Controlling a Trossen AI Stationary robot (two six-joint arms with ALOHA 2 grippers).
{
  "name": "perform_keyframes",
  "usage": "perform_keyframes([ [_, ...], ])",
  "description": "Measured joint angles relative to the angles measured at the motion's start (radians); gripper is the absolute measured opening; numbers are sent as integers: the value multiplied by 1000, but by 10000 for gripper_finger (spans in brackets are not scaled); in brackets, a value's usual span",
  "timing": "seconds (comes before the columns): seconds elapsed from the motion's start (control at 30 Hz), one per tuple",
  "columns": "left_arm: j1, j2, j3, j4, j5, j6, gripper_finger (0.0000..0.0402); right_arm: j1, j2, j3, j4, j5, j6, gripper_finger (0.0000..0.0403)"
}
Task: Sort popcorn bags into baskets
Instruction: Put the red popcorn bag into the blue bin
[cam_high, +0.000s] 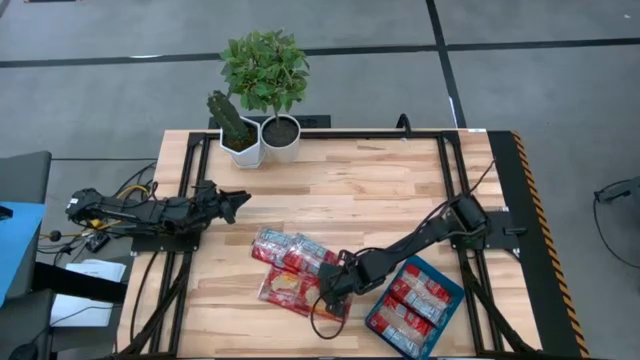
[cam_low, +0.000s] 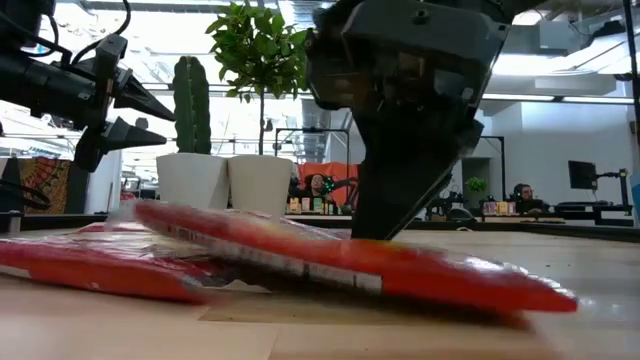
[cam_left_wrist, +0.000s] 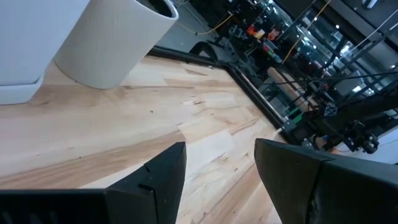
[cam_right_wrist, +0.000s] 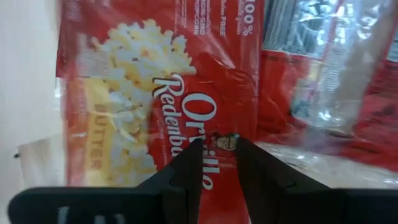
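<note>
right gripper (cam_high: 330, 287) fingers nearly together, pinching a popcorn bag (cam_high: 291, 289) left of the blue basket (cam_high: 414, 306), left gripper (cam_high: 238, 201) about half open, far left of basket

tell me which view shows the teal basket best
The high view: the teal basket lies whole near the table's front right edge, with popcorn bags packed inside. The low view, left wrist view and right wrist view show none of it; the right gripper works at the loose pile beside it.
</note>
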Motion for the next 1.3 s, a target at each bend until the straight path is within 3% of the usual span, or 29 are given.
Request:
perform_keyframes([
  [0.2,0,0,0,0,1,0,183,0,26,5,-18,-10,16,116],
  [0.4,0,0,0,0,0,0,183,-11,27,4,-142,-29,59,21],
  [0.6,0,0,0,0,0,0,183,-23,5,1,-136,-61,62,6],
  [1.1,0,0,0,0,-1,0,183,-24,-208,-3,-207,3,62,6],
  [1.3,0,0,0,0,8,-1,183,-14,-211,-2,-238,-31,52,86],
])
